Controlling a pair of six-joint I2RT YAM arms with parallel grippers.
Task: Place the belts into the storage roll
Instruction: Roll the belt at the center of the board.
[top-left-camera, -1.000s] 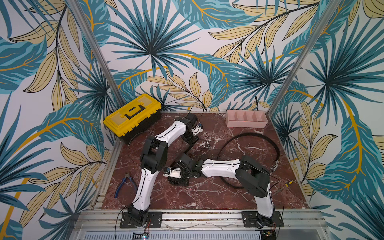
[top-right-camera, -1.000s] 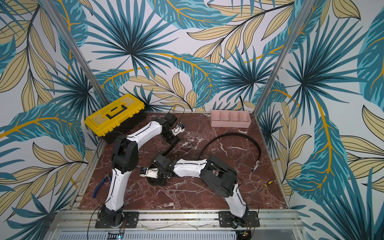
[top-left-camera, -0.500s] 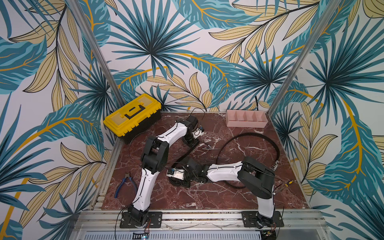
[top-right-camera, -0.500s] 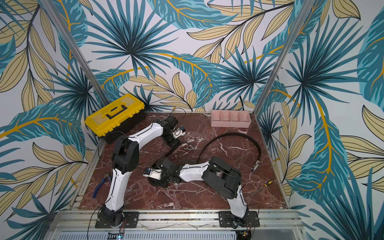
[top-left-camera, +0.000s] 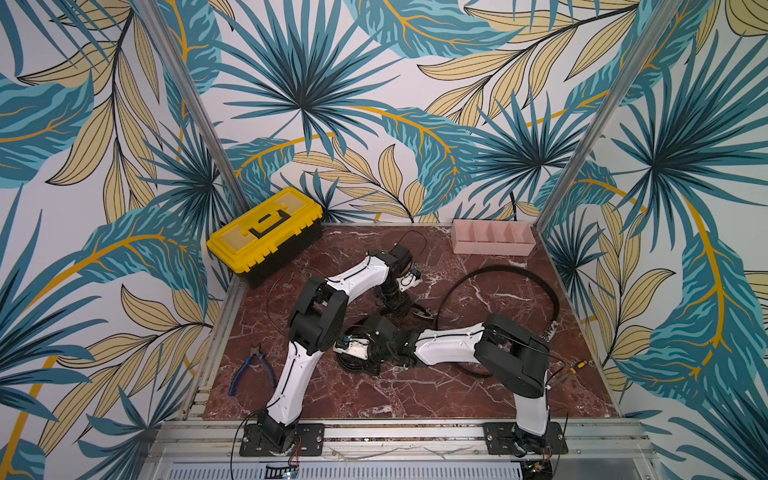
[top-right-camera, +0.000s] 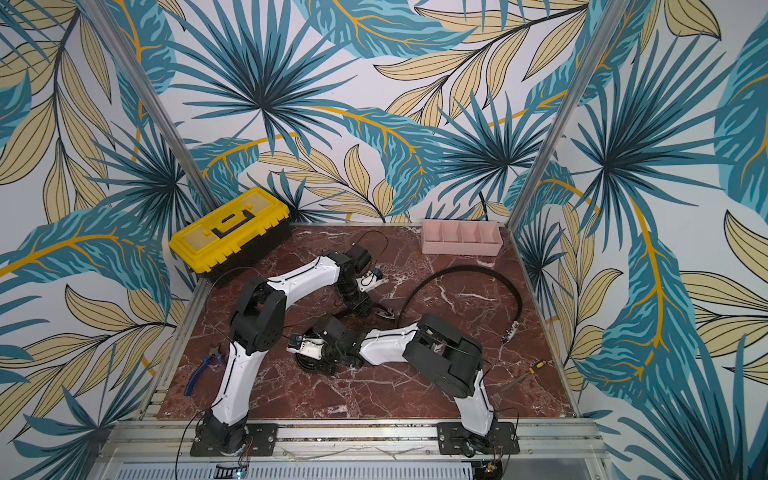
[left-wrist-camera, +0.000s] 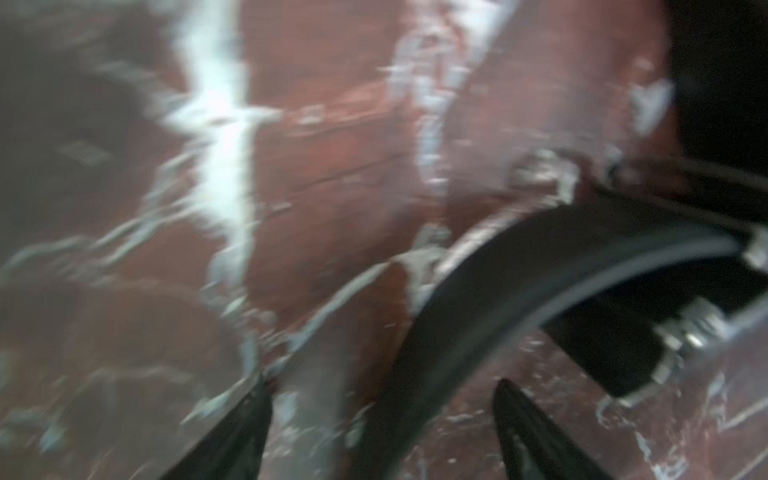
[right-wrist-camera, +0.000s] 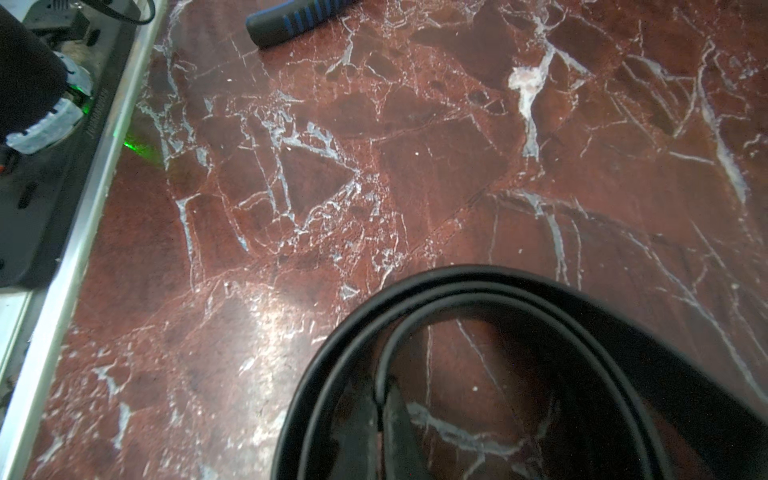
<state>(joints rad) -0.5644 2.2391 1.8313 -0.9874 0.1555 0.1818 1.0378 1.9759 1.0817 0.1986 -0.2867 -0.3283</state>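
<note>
- My right gripper (right-wrist-camera: 377, 386) is pinched shut on the inner wrap of the coiled belt (right-wrist-camera: 519, 286), with the strap held on edge between the two fingers.
- The coil loops around those fingers in loose wraps and rests on the table (right-wrist-camera: 374, 166).
- My left gripper (left-wrist-camera: 382, 383) stands open, its fingers (left-wrist-camera: 532, 436) wide apart and low over the table.
- A black strap runs between them; the wrist view is too blurred to tell whether either finger touches it.
- In a top view the left gripper (top-left-camera: 395, 306) sits by the buckle end of the coiled belt.
- The other belt arcs across the table's far right, its buckle (top-left-camera: 550, 331) by the right edge.
- The coil (top-left-camera: 353, 365) lies mid-table under my right wrist.
- The tray (top-left-camera: 492, 248) stands at the back right corner, and both belts lie outside it.
- Toolbox (top-left-camera: 266, 230) is at the back left, pliers (top-left-camera: 249, 370) at the left edge and screwdriver (top-left-camera: 575, 365) at the right edge.
</note>
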